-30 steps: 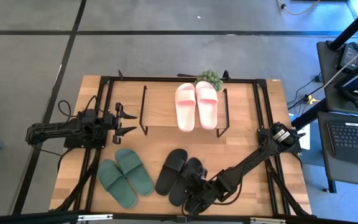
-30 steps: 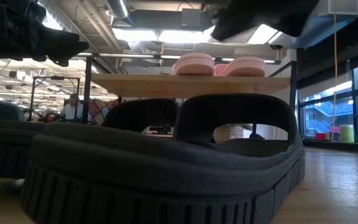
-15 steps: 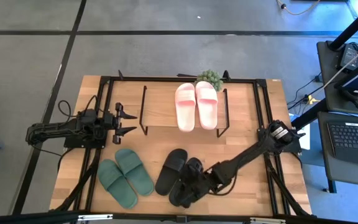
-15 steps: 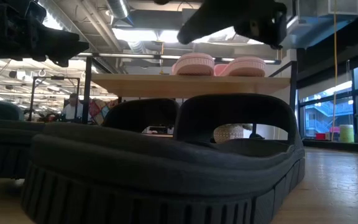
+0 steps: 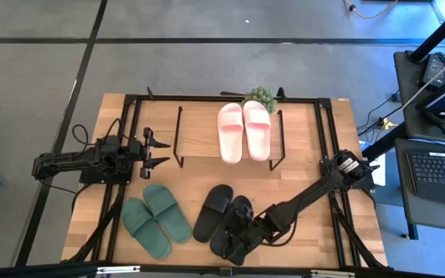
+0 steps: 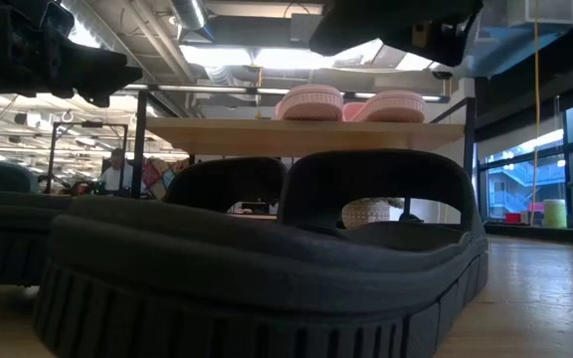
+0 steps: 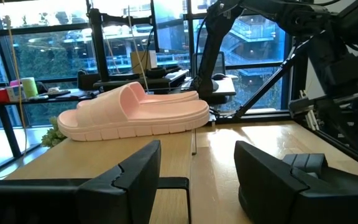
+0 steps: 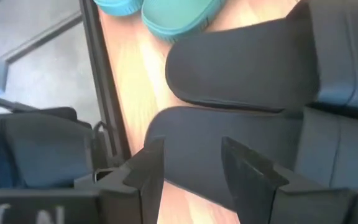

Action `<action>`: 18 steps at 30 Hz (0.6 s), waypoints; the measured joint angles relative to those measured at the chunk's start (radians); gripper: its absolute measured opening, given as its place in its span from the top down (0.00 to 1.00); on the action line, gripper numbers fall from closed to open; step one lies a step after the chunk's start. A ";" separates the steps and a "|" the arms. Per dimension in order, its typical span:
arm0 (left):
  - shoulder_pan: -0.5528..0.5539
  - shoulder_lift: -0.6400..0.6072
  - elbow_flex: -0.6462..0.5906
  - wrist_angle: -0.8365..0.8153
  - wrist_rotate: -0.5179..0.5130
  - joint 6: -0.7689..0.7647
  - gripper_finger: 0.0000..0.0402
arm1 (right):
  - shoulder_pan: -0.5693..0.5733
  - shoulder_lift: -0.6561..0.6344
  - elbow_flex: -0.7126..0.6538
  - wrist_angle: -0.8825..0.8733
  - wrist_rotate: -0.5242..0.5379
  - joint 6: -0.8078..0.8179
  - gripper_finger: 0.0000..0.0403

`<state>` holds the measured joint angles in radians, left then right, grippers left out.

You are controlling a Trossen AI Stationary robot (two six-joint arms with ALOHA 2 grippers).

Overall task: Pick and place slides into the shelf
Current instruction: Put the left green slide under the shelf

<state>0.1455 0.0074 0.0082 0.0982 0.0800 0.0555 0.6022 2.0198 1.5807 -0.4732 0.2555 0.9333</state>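
Two black slides [image 5: 213, 212] lie sole-down side by side near the table's near edge, and the right one [image 5: 234, 224] fills the low view [image 6: 267, 268]. My right gripper [image 5: 236, 238] hovers open above that slide's near end [image 8: 241, 130], clear of it in the low view [image 6: 396, 25]. The green pair [image 5: 157, 220] lies to the left. The pink pair [image 5: 244, 130] rests on the right half of the shelf's wooden top [image 5: 203, 131]. My left gripper [image 5: 159, 152] waits open beside the shelf's left end [image 7: 197, 174].
A black metal frame [image 5: 126, 116] runs around the table. A small potted plant [image 5: 261, 96] stands behind the shelf's right end. The left half of the shelf board is bare. Bare wood [image 5: 300, 185] lies between the shelf and the right arm.
My right gripper has moved only very slightly, staying above the near end of the right black slide. In the low view it dipped and rose again. The slides have stayed put.
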 joint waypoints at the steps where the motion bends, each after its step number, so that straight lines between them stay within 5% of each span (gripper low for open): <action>1: 0.000 0.000 0.000 0.000 0.000 0.000 0.51 | 0.000 -0.003 -0.001 -0.006 -0.013 -0.011 0.61; 18: 0.000 0.000 0.000 0.000 0.003 -0.033 0.51 | -0.019 -0.142 -0.068 -0.192 0.014 -0.139 0.61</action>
<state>0.1453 0.0072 0.0082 0.0982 0.0829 0.0227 0.5835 1.8776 1.5131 -0.6648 0.2693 0.7944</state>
